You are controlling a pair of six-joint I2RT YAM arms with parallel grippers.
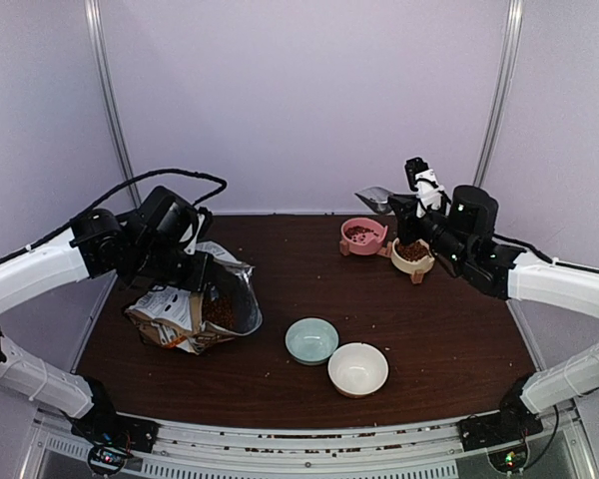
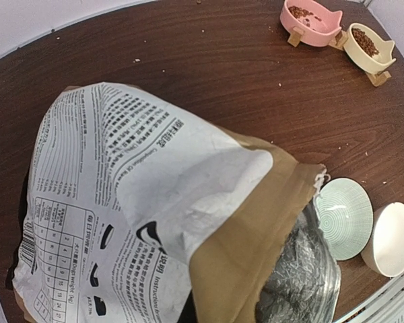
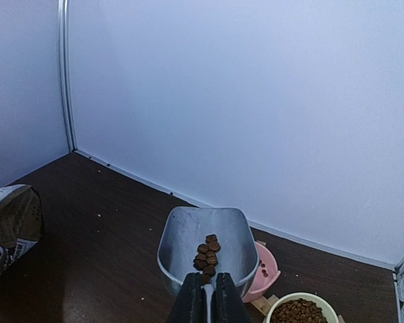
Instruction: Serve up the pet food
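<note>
My right gripper point(image 3: 209, 299) is shut on the handle of a metal scoop point(image 3: 202, 245), also seen in the top view point(image 1: 374, 199). Several pellets of pet food point(image 3: 207, 254) lie at the scoop's rear. It hangs in front of the pink bowl point(image 3: 264, 272), which holds a little kibble point(image 1: 360, 233). The cream bowl point(image 1: 412, 256) beside it is full of kibble point(image 3: 298, 313). My left gripper point(image 1: 185, 261) holds the paper dog-food bag point(image 2: 155, 215); its fingers are hidden behind the bag. Kibble shows in the bag's open mouth point(image 1: 220, 311).
A pale green bowl point(image 1: 310, 339) and a cream bowl point(image 1: 357, 368) stand empty near the front middle of the brown table point(image 1: 439, 339). White walls close the back and sides. Crumbs lie scattered on the table.
</note>
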